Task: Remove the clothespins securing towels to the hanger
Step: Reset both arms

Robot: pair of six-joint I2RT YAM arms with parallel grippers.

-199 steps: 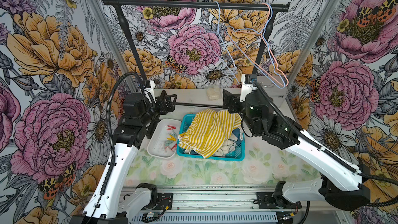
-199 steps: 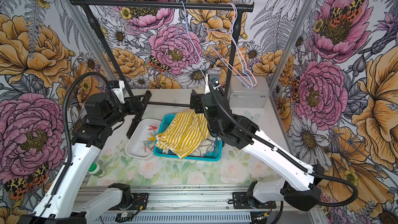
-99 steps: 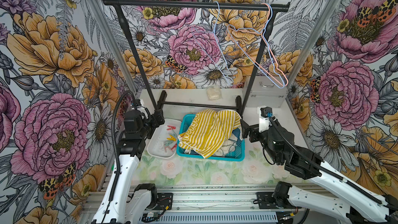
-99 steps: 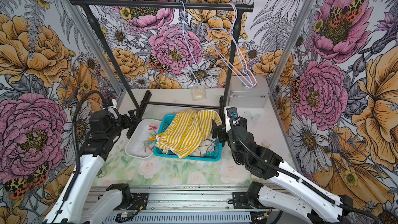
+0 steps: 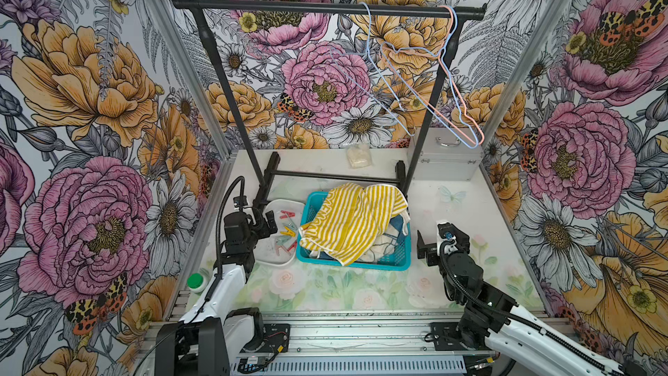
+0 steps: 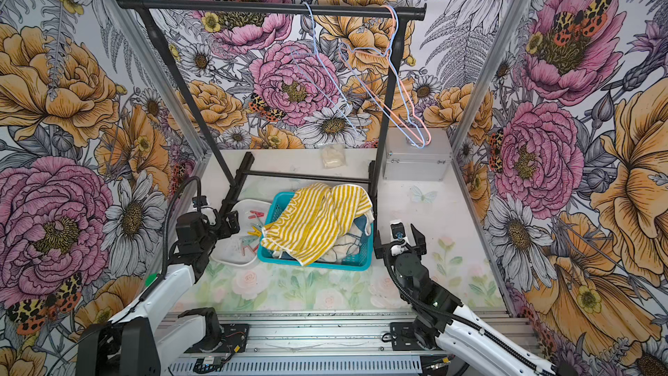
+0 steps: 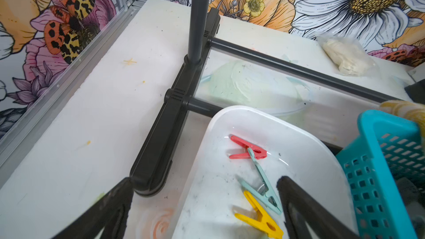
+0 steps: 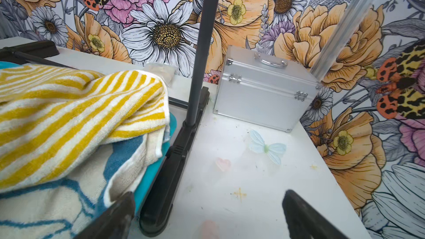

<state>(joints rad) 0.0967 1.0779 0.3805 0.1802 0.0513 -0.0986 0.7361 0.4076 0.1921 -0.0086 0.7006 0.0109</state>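
At the far left, near the bench's front edge, a bottle with a round green cap (image 5: 196,281) stands beside the white left arm. The left tool (image 5: 265,222) hangs over the near-left part of a shallow white plastic tray (image 5: 285,204), its black jaws spread wide with nothing between them; in the left wrist view its fingers (image 7: 305,208) frame the tray floor. The small plastic clothespins (image 5: 287,231) lie loose in that tray: a red one (image 7: 247,150) touching a mint green one (image 7: 262,185), which overlaps a yellow one (image 7: 259,219), and pale pink ones nearer the front. Just right of the tray, touching it, sits a teal perforated plastic basket (image 5: 361,265) holding the towels. The yellow-and-white striped terry towel (image 5: 350,222) is draped on top and spills over the basket's left and back rims, and a cream towel with blue lines (image 8: 57,191) lies under it. A black metal clothes rack (image 5: 325,9) stands behind the basket. From the right part of its top bar hang thin pale blue and pink wire hangers (image 5: 415,53), well above the towels. A clear bag of cream material (image 5: 358,155) lies against the back wall, and a silver metal case (image 5: 444,160) sits in the back right corner. The right tool (image 6: 398,238) hovers over bare bench (image 8: 241,168) just right of the basket, jaws wide apart and holding nothing.
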